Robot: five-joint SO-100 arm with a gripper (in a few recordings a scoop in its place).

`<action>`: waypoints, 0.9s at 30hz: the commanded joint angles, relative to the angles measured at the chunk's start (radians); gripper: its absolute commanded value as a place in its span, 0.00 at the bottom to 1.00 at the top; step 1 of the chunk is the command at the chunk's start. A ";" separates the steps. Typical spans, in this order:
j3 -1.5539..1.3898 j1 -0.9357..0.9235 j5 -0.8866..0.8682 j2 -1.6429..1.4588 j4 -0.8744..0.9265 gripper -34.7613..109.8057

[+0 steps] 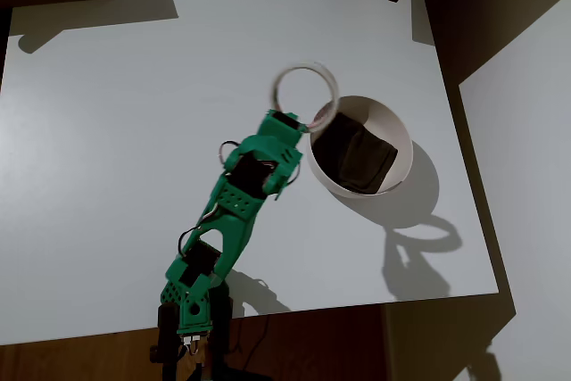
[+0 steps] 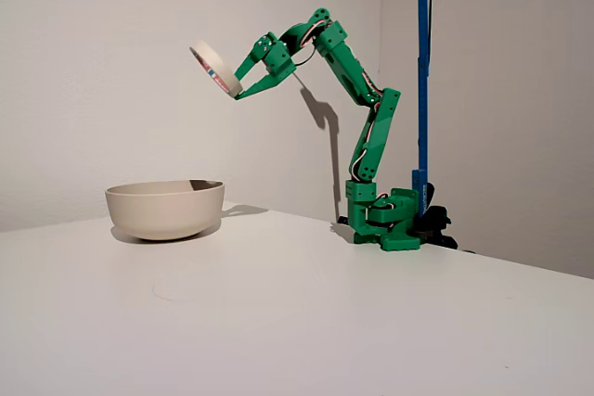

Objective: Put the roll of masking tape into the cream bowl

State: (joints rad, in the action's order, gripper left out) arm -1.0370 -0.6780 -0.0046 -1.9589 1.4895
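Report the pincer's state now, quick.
Pincer: shut on the tape, held in the air, higher than the bowl.

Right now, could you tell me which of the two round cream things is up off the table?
The roll of masking tape, pinched in the green gripper and tilted; the cream bowl sits on the table.

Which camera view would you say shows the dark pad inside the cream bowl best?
The overhead view: it looks straight into the cream bowl, so the dark pad lies in plain sight as a squarish patch. The fixed view sees the bowl from the side, and its wall hides almost all of the pad; just a dark sliver shows at the rim.
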 commanded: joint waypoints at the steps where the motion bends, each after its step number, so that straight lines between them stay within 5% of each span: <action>1: 0.129 -0.137 0.017 0.067 -0.063 0.18; 15: 0.552 -0.337 0.094 0.707 -0.133 0.18; 27: 0.558 -0.350 0.115 0.861 -0.137 0.19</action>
State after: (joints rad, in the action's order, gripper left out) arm -0.5829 -1.0048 0.1074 -1.0569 1.3698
